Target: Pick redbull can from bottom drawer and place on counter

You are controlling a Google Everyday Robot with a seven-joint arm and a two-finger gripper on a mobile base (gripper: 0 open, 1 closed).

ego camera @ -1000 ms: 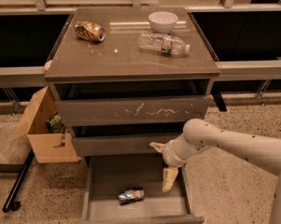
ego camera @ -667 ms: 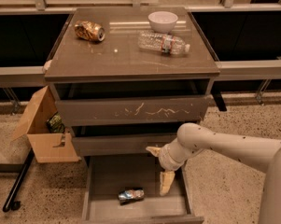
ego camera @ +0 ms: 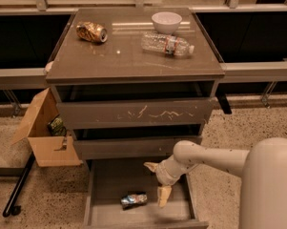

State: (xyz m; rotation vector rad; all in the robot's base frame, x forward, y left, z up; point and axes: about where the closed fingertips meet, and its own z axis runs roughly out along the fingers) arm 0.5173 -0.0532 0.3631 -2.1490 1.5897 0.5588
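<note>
The redbull can [ego camera: 134,200] lies on its side on the floor of the open bottom drawer [ego camera: 102,187], near its front. My gripper [ego camera: 155,182] hangs over the drawer just right of the can, not touching it. Its fingers are spread wide, one fingertip [ego camera: 163,197] pointing down beside the can and the other pointing left. It holds nothing. The counter [ego camera: 133,56] tops the grey cabinet above.
On the counter lie a dented gold-brown can [ego camera: 91,32], a white bowl [ego camera: 166,22] and a clear plastic bottle [ego camera: 167,44] on its side. The scratched top drawer [ego camera: 136,112] stands slightly out. An open cardboard box [ego camera: 47,132] sits on the floor to the left.
My arm and gripper have moved down and a little left, closer to the can. The can has not moved.
</note>
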